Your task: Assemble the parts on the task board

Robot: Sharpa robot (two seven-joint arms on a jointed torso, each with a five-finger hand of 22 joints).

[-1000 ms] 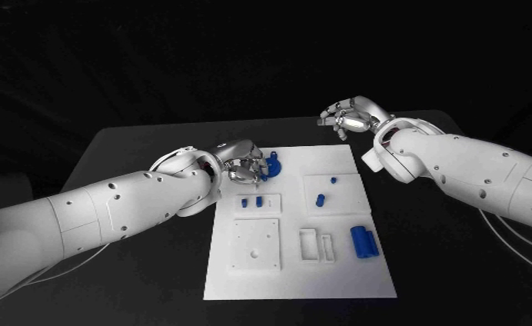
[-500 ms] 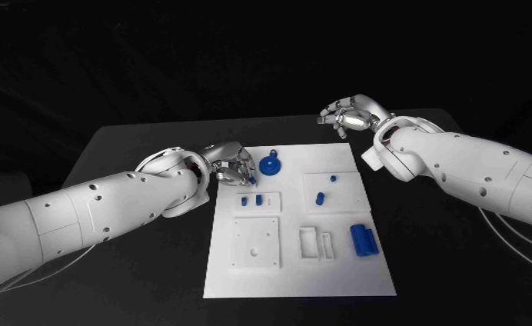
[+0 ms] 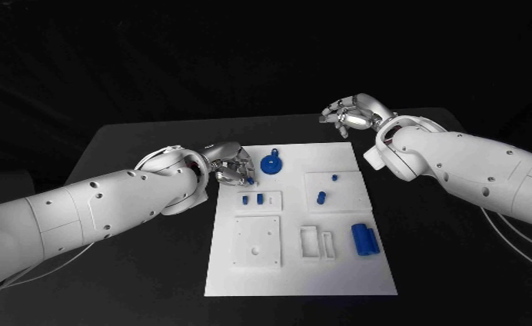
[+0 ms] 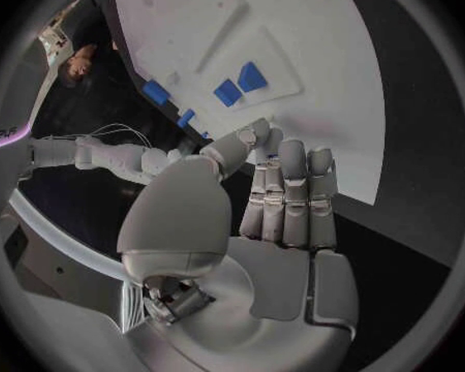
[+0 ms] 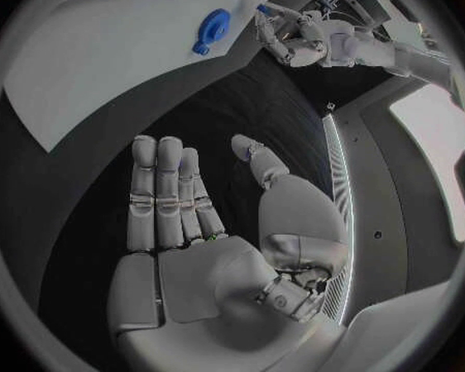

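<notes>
The white task board (image 3: 333,272) lies mid-table. At its far left sits a round blue part (image 3: 271,164) (image 5: 210,30). Two small blue pieces (image 3: 253,199) (image 4: 241,81) stand in a raised block, two more (image 3: 320,197) on the square panel, and a larger blue cylinder (image 3: 364,238) lies near the right edge. My left hand (image 3: 231,166) (image 4: 279,198) hovers at the board's left edge beside the round part, holding a small blue piece at its fingertips, fingers side by side with the thumb near their tips. My right hand (image 3: 350,116) (image 5: 186,207) hangs open beyond the board's far right corner, empty.
A raised square plate with a hole (image 3: 256,243) and a slotted white block (image 3: 315,243) stand on the board's near half. Black table (image 3: 133,264) surrounds the board. My left arm (image 3: 100,203) lies across the table's left side.
My left hand has drawn back to the left, off the round blue part, which stays on the board. The right hand has hardly moved.
</notes>
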